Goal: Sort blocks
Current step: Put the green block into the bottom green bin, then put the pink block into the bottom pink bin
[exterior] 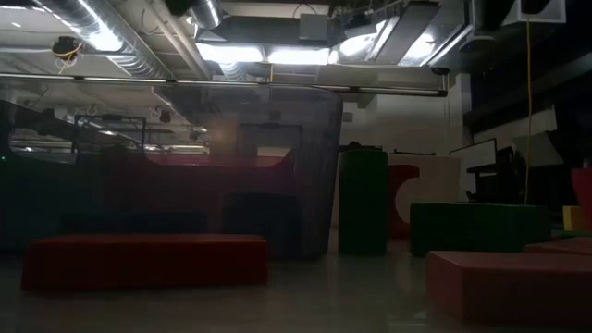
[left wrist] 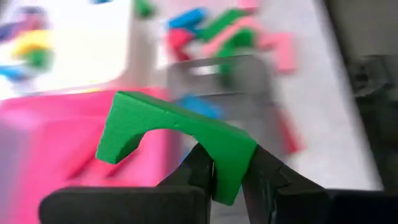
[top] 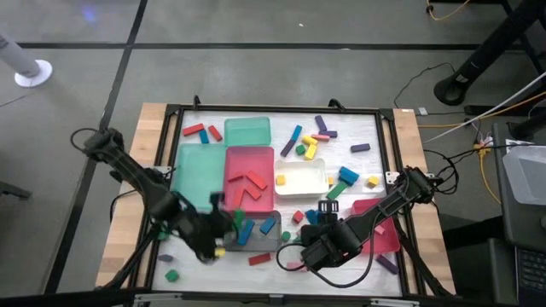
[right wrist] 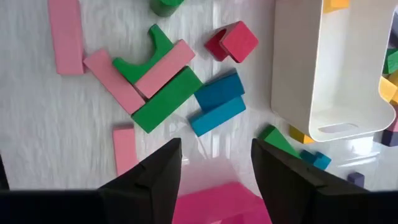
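Green arch block pinched at one leg by left gripper; judged light, rigid, smooth, best held across flat faces. Right gripper open, empty.

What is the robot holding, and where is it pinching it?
The left end effector pinches a green arch block by one leg. The right end effector holds nothing.

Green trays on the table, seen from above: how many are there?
2. The small green tray sits toward the top of the high view. The big green tray lies below it, right beside the red tray. None looks hidden.
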`<act>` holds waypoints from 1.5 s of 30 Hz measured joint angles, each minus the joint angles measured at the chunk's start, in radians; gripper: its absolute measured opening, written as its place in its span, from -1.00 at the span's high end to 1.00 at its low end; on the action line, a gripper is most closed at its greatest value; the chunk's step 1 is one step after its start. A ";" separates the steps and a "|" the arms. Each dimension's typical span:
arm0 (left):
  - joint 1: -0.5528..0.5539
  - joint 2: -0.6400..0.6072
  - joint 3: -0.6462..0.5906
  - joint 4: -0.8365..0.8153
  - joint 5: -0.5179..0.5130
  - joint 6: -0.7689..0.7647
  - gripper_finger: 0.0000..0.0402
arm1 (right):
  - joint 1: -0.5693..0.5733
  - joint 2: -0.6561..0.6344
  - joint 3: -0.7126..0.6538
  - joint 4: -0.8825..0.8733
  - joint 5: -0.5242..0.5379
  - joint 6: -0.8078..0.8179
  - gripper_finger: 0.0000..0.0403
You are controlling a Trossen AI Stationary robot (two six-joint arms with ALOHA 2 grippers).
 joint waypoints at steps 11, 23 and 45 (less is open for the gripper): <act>0.132 -0.150 -0.028 -0.668 -0.088 -0.386 0.76 | 0.025 0.000 -0.097 0.003 0.022 0.163 0.04; 0.189 -0.151 -0.231 -0.629 -0.059 -0.441 0.56 | 0.100 0.000 -0.358 0.247 -0.141 0.539 0.04; 0.211 -0.151 -0.270 -0.464 0.003 -0.448 0.16 | 0.177 0.000 -0.509 0.470 -0.217 0.460 0.04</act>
